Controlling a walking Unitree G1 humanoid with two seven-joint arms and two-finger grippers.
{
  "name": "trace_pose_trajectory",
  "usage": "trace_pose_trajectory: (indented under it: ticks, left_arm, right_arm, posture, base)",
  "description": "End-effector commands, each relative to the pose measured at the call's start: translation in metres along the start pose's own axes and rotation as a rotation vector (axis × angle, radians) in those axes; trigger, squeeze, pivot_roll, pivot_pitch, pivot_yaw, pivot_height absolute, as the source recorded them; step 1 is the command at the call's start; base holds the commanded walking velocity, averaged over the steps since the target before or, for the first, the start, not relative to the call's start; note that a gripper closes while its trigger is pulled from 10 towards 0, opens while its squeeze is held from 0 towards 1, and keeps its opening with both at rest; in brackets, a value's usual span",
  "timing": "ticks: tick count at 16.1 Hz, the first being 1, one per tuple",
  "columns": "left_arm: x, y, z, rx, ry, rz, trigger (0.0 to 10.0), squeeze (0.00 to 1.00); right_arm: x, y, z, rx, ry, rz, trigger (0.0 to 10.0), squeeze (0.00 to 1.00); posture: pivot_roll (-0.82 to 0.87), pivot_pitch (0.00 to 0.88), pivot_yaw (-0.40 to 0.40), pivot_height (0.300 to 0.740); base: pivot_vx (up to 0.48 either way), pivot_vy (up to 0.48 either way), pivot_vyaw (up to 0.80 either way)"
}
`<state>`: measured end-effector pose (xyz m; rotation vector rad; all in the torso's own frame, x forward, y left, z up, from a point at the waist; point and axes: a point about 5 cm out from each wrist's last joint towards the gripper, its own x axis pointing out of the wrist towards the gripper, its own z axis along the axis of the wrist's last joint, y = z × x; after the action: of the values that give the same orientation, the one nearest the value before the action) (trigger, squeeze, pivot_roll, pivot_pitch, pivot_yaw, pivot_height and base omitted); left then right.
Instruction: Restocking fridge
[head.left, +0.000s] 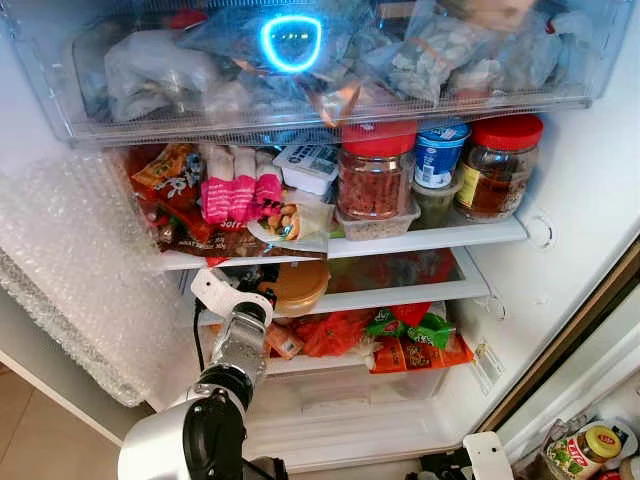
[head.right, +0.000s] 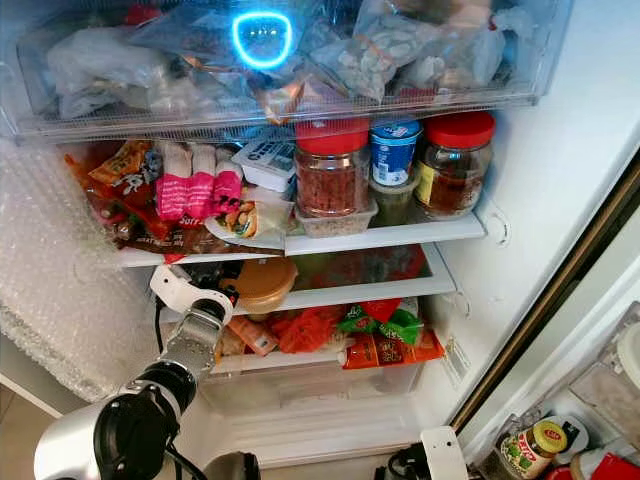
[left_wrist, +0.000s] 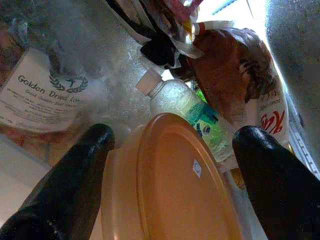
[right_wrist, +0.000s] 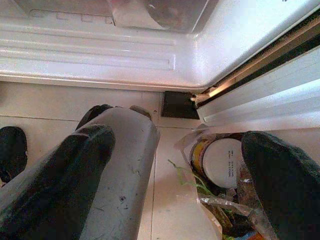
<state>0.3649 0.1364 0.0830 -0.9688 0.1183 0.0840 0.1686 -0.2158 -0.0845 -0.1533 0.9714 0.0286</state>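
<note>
- One round orange-lidded tub (left_wrist: 170, 185) sat at the left end of the fridge's middle shelf (head.left: 420, 293), under the upper shelf (head.left: 450, 236).
- The left gripper (left_wrist: 172, 150) reached into that shelf from below; its two black fingers (left_wrist: 75, 175) were spread wide, one on each side of the tub. Whether they pressed on its sides I could not tell.
- Just behind the tub lay one clear bottle (left_wrist: 187, 107) with a pale cap and a green label, beside one reddish-brown packet (left_wrist: 225, 75). A white label (left_wrist: 40, 95) reading "Golden Dried" showed on a bag to the side.
- On the upper shelf stood two red-lidded jars: one (head.left: 376, 170) in the middle on a clear box, one (head.left: 497, 165) at the right end. Between them was one blue-and-white tub (head.left: 438, 153) resting on a greenish jar.
- To the left of those lay three pink-and-white packets (head.left: 236, 186) side by side, one white tray (head.left: 307, 165), and orange snack bags (head.left: 165, 172).
- The frosted drawer (head.left: 300, 75) above held several plastic bags and reflected one blue ring of light (head.left: 291, 42).
- On the lower shelf lay orange and green packets (head.left: 410, 335).
- Bubble wrap (head.left: 70, 260) hung to the left of the fridge.
- The right gripper (right_wrist: 180, 165) hung low by the fridge's foot, its fingers wide apart and holding nothing, above the tiled floor (right_wrist: 170, 210) and one bag with a white-lidded jar (right_wrist: 222, 162).
</note>
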Motion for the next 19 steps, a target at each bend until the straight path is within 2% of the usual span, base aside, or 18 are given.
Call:
trace_pose_trajectory:
  ticks: [1,8,15,19]
  left_arm:
    - [0.002,-0.005,0.005,0.048,-0.009,-0.041,10.0,0.0]
    - [-0.002,-0.003,-0.003,0.075,0.016,-0.085,10.0,0.0]
    - [-0.005,-0.003,-0.007,-0.003,0.004,-0.082,10.0,0.0]
    - [-0.008,-0.003,-0.012,0.017,0.008,-0.102,10.0,0.0]
  right_arm:
    - [-0.002,0.006,-0.015,0.004,0.066,0.018,10.0,0.0]
    - [-0.001,0.007,-0.013,0.007,0.062,0.019,10.0,0.0]
    - [-0.001,0.007,-0.011,0.003,0.06,0.022,10.0,0.0]
    - [-0.001,0.006,-0.01,0.0,0.059,0.024,10.0,0.0]
  posture:
    - [-0.13,0.0,0.037,0.63]
    - [-0.11,0.0,0.04,0.63]
    - [-0.11,0.0,0.039,0.63]
    - [-0.11,0.0,0.045,0.63]
  base:
    - [0.0,0.0,0.0]
    - [0.0,0.0,0.0]
    - [0.0,0.0,0.0]
    - [0.0,0.0,0.0]
